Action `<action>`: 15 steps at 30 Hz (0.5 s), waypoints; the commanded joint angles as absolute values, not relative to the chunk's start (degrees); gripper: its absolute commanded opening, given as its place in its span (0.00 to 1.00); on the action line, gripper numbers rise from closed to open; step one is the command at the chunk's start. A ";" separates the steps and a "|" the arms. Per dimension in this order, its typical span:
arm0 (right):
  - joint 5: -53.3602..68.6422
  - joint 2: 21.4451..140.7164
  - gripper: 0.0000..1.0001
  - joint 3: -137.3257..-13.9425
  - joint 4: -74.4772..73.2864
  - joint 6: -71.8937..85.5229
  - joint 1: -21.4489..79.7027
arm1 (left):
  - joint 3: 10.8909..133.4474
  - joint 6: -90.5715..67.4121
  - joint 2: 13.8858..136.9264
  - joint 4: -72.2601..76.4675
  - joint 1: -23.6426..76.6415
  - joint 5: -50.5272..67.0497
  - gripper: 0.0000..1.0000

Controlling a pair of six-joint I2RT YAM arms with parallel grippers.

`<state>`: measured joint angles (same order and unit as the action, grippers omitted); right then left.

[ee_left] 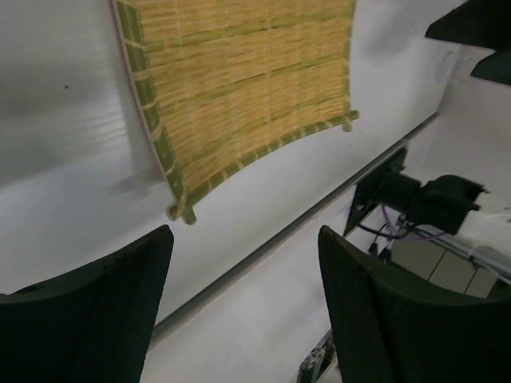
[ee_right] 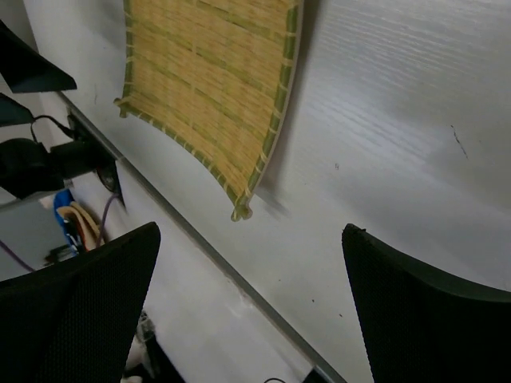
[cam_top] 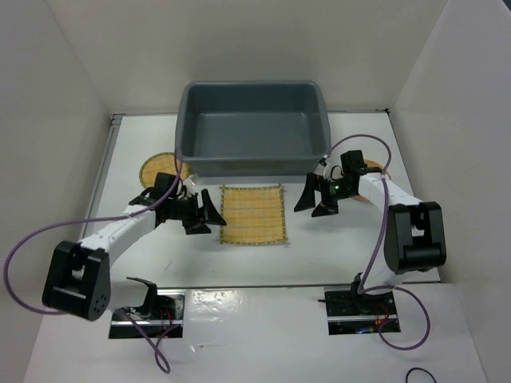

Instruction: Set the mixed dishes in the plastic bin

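Bamboo mat (cam_top: 253, 215), square, yellow, slatted: lies flat on the white desk (cam_top: 335, 247), just in front of the dark grey plastic bin (cam_top: 185, 120), which stands at the far side. Round yellow woven disc (cam_top: 160, 169): on the desk by the bin's left near corner, partly hidden behind the left arm. Left tool (cam_top: 206, 217) and right tool (cam_top: 316, 203): one at each side of the mat, clear of it, fingers spread wide with only bare desk between them.
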<state>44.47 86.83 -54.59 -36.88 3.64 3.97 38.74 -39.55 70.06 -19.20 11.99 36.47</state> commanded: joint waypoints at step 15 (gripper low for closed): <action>40.69 94.21 0.99 -51.77 -19.95 10.11 9.93 | 40.59 -41.66 93.58 -11.95 23.55 25.67 0.20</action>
<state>41.91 93.17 -52.88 -24.62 9.41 9.52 38.89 -42.54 88.99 -10.90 22.00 30.06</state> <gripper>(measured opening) 0.989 0.215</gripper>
